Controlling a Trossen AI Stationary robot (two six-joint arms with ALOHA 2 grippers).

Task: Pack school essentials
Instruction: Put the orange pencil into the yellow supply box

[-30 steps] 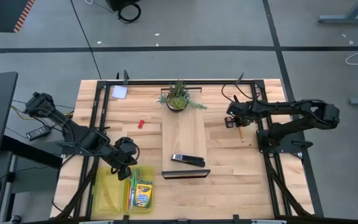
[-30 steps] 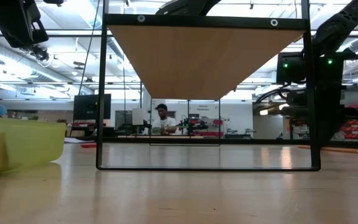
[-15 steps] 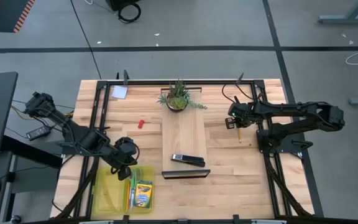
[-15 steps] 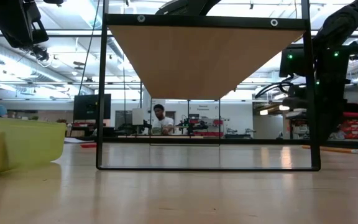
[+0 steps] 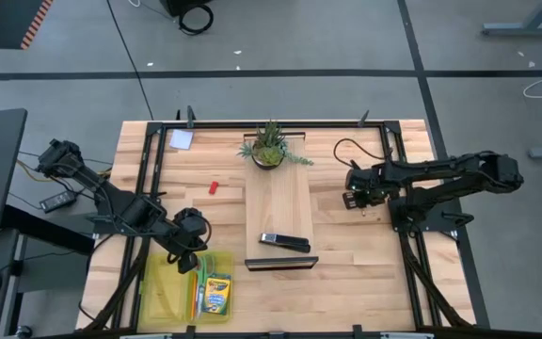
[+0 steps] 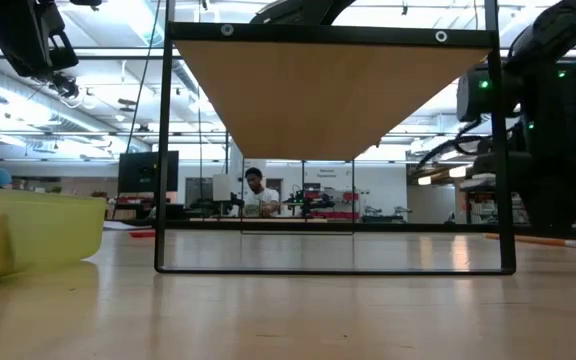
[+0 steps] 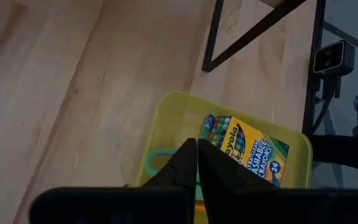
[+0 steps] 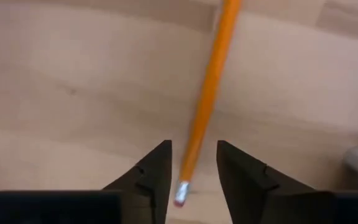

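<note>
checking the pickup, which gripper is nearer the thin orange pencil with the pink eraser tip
Right. The right gripper hangs directly over the thin orange pencil, open fingers straddling its eraser end. The left gripper is across the table, shut above the yellow-green bin.

Right hand (image 5: 353, 200): sits farther from the potted plant's end of the tabletop (image 5: 346, 245) than a second ago; it has drifted along the right side toward the near edge.
Right hand fingers (image 8: 156, 167): parted now, where a second ago they were closed; a gap stands between them.
Pencil (image 8: 205, 109): lies flat on the tabletop, its eraser end in the gap between the parted fingers; no longer carried.
Right arm, low view: further right than before.
</note>
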